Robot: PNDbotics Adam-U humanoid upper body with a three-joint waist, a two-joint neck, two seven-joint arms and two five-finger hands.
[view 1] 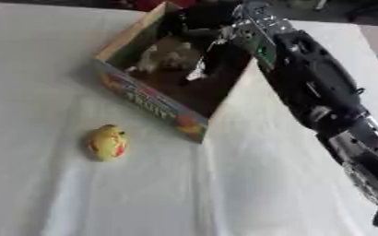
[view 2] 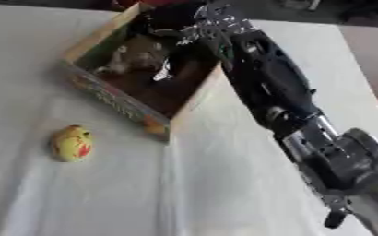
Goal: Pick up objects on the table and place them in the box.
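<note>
box [view 1: 148, 99], side reads "FRUIT" | right hand [view 1: 204, 34] inside, fingers' state unclear | yellow-red fruit [view 1: 108, 142] outside

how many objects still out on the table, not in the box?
1: a yellow egg-shaped object with red marks, on the white cloth left of the box. Some may be hidden behind the box or right arm.
</note>
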